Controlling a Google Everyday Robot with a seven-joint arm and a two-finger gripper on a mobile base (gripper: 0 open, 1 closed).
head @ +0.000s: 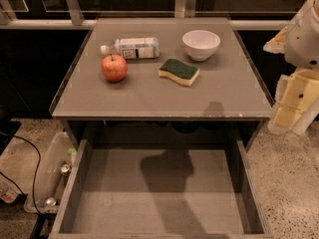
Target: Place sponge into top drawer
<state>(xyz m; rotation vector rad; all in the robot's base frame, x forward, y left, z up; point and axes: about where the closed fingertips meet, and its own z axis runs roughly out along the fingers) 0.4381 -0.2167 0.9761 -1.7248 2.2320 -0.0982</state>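
The sponge (pixel 179 71), yellow foam with a dark green top, lies flat on the grey tabletop (pixel 149 96), right of centre and just in front of a white bowl. The top drawer (pixel 159 198) is pulled out below the table's front edge, a wide grey box with nothing showing in it except a shadow. My gripper (pixel 290 117) hangs at the right edge of the view, beyond the table's right front corner, well apart from the sponge and holding nothing that I can see.
A white bowl (pixel 201 44), a red apple (pixel 114 67) and a plastic bottle (pixel 132 48) lying on its side share the tabletop. A clear bin (pixel 52 176) with cans stands on the floor at the left, next to a black cable.
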